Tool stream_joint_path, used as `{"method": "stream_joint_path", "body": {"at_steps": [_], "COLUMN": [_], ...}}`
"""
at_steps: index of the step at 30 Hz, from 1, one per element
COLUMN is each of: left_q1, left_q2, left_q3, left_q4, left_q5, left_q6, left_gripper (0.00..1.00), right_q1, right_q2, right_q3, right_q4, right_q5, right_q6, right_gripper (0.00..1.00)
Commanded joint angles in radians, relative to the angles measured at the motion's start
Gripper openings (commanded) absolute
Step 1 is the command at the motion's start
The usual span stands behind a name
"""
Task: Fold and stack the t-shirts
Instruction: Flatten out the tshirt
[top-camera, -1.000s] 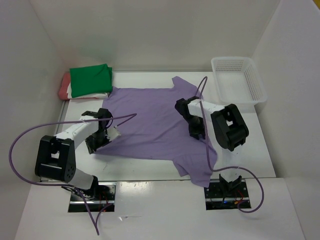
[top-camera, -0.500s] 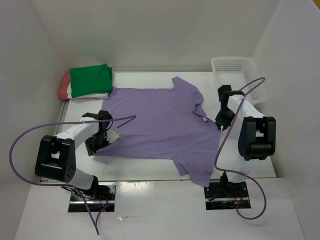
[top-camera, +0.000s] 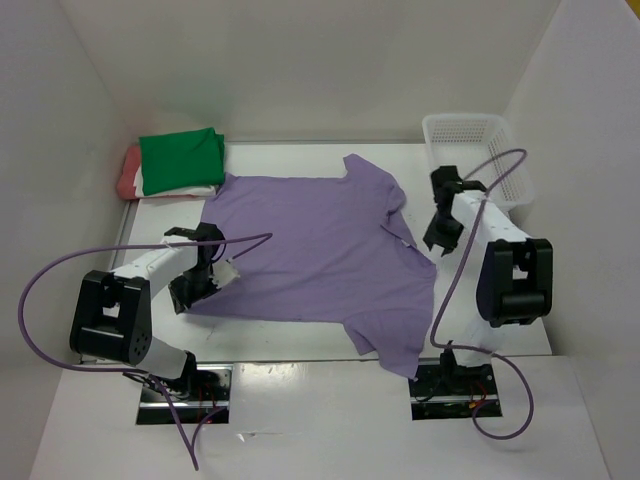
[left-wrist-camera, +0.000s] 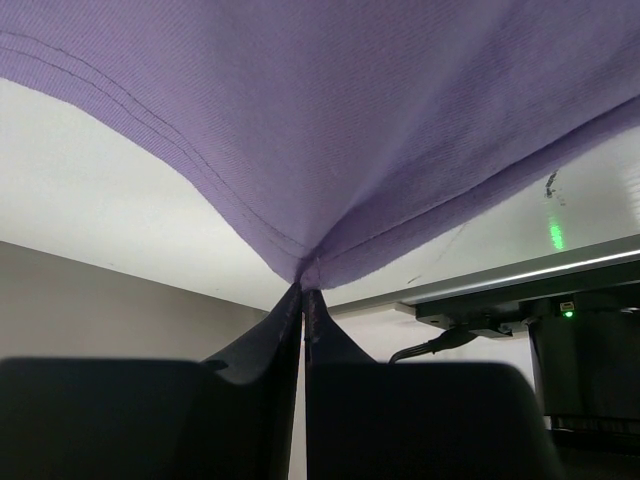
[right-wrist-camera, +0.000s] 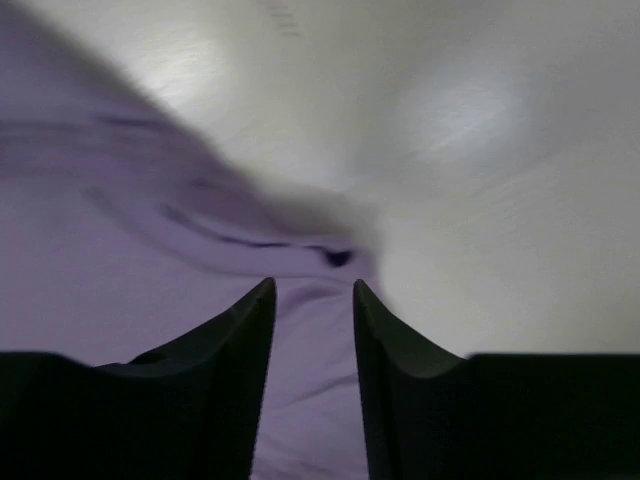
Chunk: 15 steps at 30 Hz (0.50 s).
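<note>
White table (top-camera: 290, 160) bears lavender shirt (top-camera: 310, 250) spread wide (left fingers (left-wrist-camera: 270, 340) pinching hem, right fingers (right-wrist-camera: 245, 340) parted).

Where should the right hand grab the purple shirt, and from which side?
Probably the edge of the lavender shirt, at the small pucker just ahead of the open right hand. Come down from the basket side: the cloth lies flat, so only that raised rim offers a pinch. The left hand pinches the opposite hem corner.

White tabletop (top-camera: 150, 218), plain white walls (top-camera: 330, 60) on three sides, white mesh basket (top-camera: 460, 118) far right, soft even light
</note>
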Motion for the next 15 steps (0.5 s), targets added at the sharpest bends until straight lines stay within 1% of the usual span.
{"method": "stream_joint_path", "body": {"at_steps": [1,2,3,4,6,9,11,15], "left_q1": [0.005,0.005,0.005,0.005,0.005,0.005,0.014,0.014], "left_q2": [-0.008,-0.008,-0.008,-0.008,0.001,0.001,0.001,0.021], "left_q3": [-0.007,-0.007,-0.007,-0.007,-0.007,-0.007,-0.007,-0.007], "left_q4": [-0.025,-0.025,-0.025,-0.025,-0.025,-0.025,-0.025,-0.025], "left_q5": [-0.016,-0.016,-0.016,-0.016,-0.016,-0.026,-0.026,-0.026], "left_q6": [-0.015,-0.015,-0.015,-0.015,-0.024,-0.024,-0.033,-0.033], "left_gripper": [0.06,0.06,0.07,0.07,0.07,0.08,0.08,0.10], "right_q1": [0.202,0.254,0.335,0.358,0.368,0.368,0.368,0.368], "right_q2": [-0.056,-0.031,0.037,0.079,0.197,0.297,0.340,0.440], "right_q3": [0.117,0.148,0.180,0.249,0.315,0.439,0.479,0.571], "right_q4": [0.042,0.032,0.019,-0.005,-0.014,-0.002,0.008,0.008], "right_q5": [0.036,0.077,0.157,0.185,0.176,0.176,0.176,0.151], "right_q6": [-0.042,-0.042,-0.042,-0.042,-0.053,-0.053,-0.062,-0.088], "right_gripper": [0.43,0.47,0.51,0.57,0.58,0.60,0.63,0.66]}}
